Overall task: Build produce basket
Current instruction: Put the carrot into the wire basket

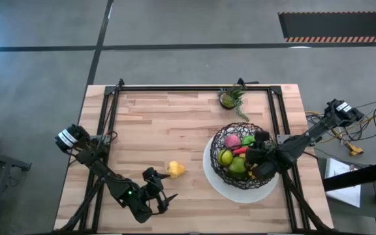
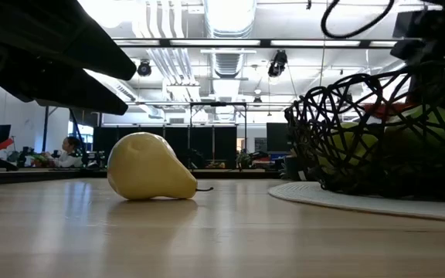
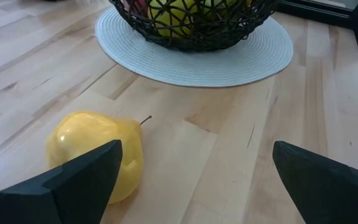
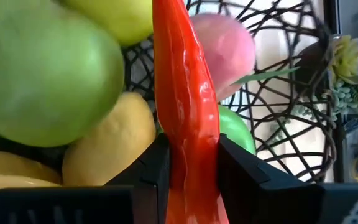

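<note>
Right hand [image 4: 188,165] pinches a glossy red carrot-shaped piece [image 4: 185,93] inside the woven wire basket [image 1: 243,156]; left hand [image 3: 194,174] gapes wide by the smooth yellow pear [image 3: 95,152].

Lab, exposed ceiling ducts [image 2: 221,19], desks

Light wood-plank table [image 1: 175,124], black frame. Directly on it: yellow pear [image 1: 175,170] on its side, white round plate [image 1: 222,181] under the basket, small potted plant [image 1: 231,98] at far edge
</note>
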Controlling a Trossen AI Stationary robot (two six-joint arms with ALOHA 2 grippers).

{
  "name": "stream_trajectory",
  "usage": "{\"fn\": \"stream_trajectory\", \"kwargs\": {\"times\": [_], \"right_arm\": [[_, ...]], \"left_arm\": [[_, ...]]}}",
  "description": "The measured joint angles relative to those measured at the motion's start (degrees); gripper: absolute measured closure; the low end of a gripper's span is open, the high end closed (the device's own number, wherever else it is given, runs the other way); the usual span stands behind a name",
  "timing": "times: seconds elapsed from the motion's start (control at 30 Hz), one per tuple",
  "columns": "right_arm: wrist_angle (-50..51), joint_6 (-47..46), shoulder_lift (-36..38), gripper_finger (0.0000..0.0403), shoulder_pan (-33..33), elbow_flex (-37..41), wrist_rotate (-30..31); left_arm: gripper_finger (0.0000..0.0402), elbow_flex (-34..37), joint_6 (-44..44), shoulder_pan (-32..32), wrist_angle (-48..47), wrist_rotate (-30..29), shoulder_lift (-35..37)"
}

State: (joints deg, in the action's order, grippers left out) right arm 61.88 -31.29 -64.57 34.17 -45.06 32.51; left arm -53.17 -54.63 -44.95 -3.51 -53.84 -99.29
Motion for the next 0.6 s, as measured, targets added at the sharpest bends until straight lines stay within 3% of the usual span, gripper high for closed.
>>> {"fn": "stream_trajectory", "kwargs": {"times": [0.23,0.47,0.6], "right_arm": [[0.37,2.43,-6.95,0.0296,-0.33,-0.02,0.02],[2.47,2.7,-10.24,0.0217,-0.35,-2.5,0.37],[6.13,2.94,-10.44,0.0192,-0.31,-6.57,-0.64]], "left_arm": [[0.0002,0.0,-0.13,0.0,0.0,0.0,0.0],[0.0002,0.0,-0.18,0.0,0.01,0.02,0.0],[0.0002,0.0,-0.22,0.0,0.02,0.04,0.0]]}}
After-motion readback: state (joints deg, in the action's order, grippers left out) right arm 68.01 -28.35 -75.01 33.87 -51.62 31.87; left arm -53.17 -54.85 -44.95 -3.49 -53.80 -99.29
